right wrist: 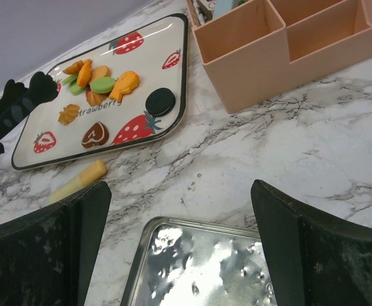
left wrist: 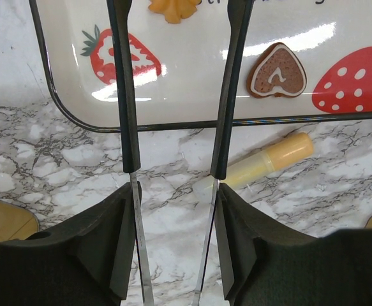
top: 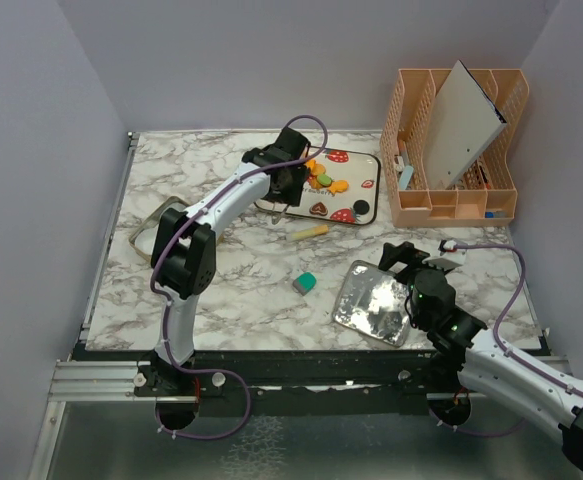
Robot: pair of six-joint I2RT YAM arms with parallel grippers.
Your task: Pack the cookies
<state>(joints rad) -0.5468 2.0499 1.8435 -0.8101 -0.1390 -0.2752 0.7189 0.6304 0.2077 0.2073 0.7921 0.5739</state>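
Cookies [right wrist: 99, 86] flat on your tray [right wrist: 163, 38], pointing mixed ways, print reads "strawberry", left gripper [left wrist: 176, 64] narrowly parted and holding tongs, right gripper [right wrist: 179, 207] wide.

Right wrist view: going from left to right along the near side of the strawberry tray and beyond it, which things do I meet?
Small strawberry print → brown heart cookie → large strawberry print → black round cookie → peach organiser. The yellow stick lies in front of the first two, so it is left out.
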